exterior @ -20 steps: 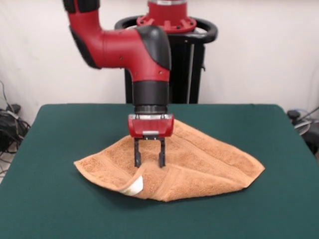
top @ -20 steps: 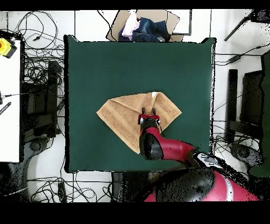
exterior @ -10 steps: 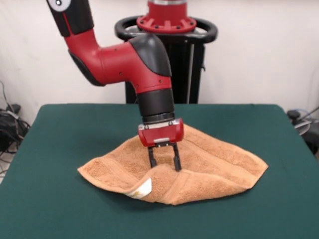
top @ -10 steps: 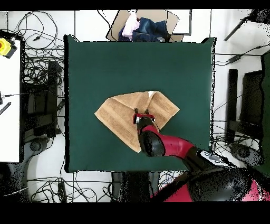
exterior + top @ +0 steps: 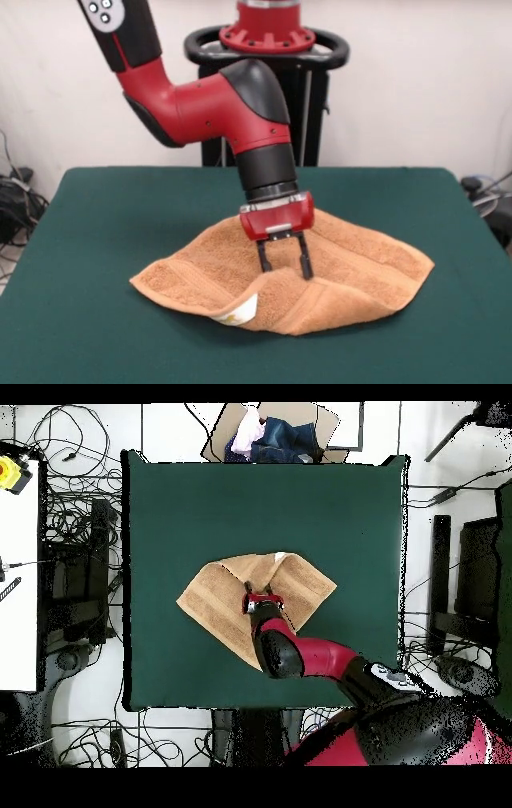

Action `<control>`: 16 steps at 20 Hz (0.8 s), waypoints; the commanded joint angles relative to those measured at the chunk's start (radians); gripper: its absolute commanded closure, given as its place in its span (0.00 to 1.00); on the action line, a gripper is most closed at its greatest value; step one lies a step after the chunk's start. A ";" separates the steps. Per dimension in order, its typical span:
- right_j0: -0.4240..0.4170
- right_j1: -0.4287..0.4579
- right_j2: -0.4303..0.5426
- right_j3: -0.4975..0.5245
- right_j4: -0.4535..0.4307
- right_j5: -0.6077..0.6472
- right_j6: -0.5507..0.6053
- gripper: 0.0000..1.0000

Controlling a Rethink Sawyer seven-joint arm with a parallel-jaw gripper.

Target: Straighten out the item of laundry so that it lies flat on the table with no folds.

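1. Front view: the orange towel (image 5: 320,268) lies near the middle of the green table (image 5: 96,232), folded over, with its white label (image 5: 240,310) at the front edge. The gripper (image 5: 284,266) has both tips pressed into the cloth, the jaws fully open; it does not pinch cloth.
2. Overhead view: the towel (image 5: 215,599) looks like a five-sided shape, so it is not flat. I think the job is mid-way: next, pull the fold open.

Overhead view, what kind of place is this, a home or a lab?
Most likely a robotics lab: cables sprawl over the floor around the green table, and a pedestal-mounted red arm works a towel.
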 commanded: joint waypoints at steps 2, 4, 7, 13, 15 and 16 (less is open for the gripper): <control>0.001 -0.016 0.140 0.033 -0.047 -0.126 0.239 0.00; -0.014 -0.029 0.150 0.049 -0.059 -0.148 0.241 0.00; -0.034 -0.016 0.174 0.032 -0.091 -0.155 0.240 0.00; -0.035 0.009 0.179 0.000 -0.110 -0.184 0.238 0.00; -0.028 0.004 0.172 0.005 -0.101 -0.204 0.235 0.00; -0.022 0.002 0.165 0.007 -0.094 -0.213 0.233 0.00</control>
